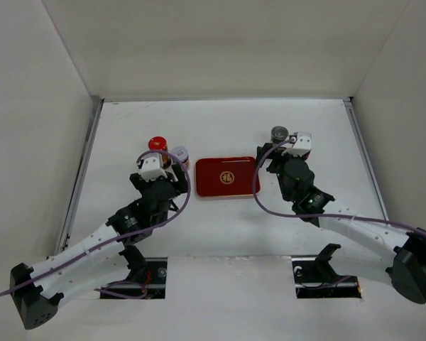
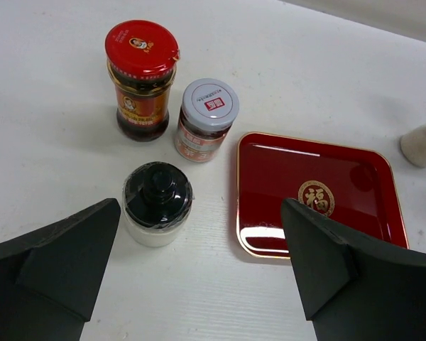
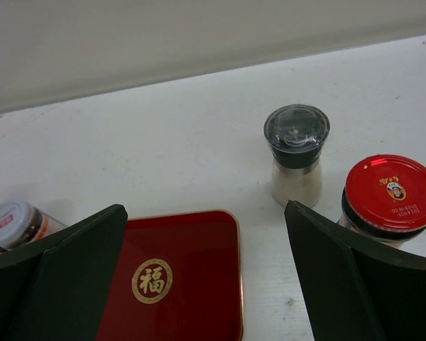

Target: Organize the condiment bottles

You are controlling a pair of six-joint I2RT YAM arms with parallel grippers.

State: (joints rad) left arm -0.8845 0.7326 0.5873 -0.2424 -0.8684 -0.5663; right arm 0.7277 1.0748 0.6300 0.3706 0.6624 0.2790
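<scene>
In the left wrist view a red-capped jar (image 2: 140, 78) with dark contents, a silver-lidded amber jar (image 2: 207, 117) and a white bottle with a black cap (image 2: 157, 202) stand close together left of the red tray (image 2: 312, 163). My left gripper (image 2: 200, 213) is open and empty, hovering just near of them. In the right wrist view a dark-grey-lidded grinder (image 3: 296, 153) and a second red-capped jar (image 3: 390, 195) stand right of the tray (image 3: 192, 249). My right gripper (image 3: 204, 209) is open and empty above the tray's right edge.
From above, the tray (image 1: 227, 177) lies mid-table between my left gripper (image 1: 160, 162) and right gripper (image 1: 290, 150). The red-capped jar (image 1: 157, 144), silver-lidded jar (image 1: 179, 153) and grinder (image 1: 279, 133) show there. White walls enclose the table on three sides.
</scene>
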